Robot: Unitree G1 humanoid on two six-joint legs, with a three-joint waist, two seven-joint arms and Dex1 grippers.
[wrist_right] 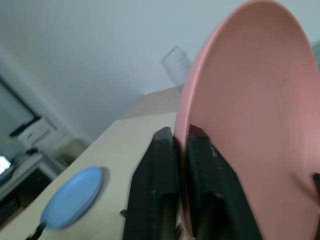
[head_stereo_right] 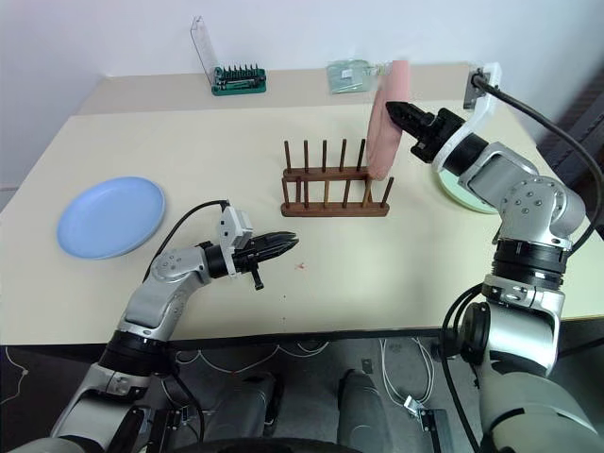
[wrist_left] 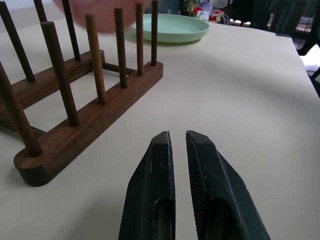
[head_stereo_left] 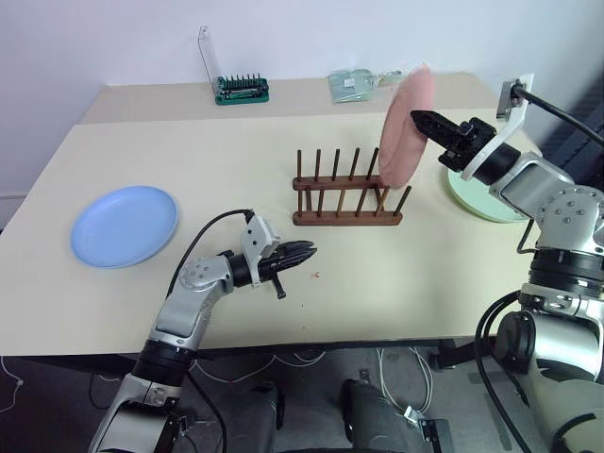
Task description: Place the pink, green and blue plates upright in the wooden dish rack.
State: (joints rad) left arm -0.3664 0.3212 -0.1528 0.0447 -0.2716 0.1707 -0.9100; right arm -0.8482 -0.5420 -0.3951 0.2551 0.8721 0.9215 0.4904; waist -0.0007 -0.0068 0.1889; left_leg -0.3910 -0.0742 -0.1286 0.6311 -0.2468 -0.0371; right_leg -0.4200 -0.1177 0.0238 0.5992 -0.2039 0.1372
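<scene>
Beige table [head_stereo_left: 283, 170] spans scene, rounded near edge, far section butted against plain pale wall [head_stereo_left: 283, 38]. Far edge, left of centre: green bit holder [head_stereo_left: 242, 90] with clear lid standing up. To its right, flat clear packet [head_stereo_left: 354, 85] lying on table. Far right, white camera mount on right wrist, black cable [head_stereo_left: 566, 113] attached. Beneath near edge, grey floor [head_stereo_left: 311, 377], white cables [head_stereo_left: 283, 360] trailing across. Right wrist view: dark furniture [wrist_right: 20, 190] far off beside table. Light even, soft.
</scene>
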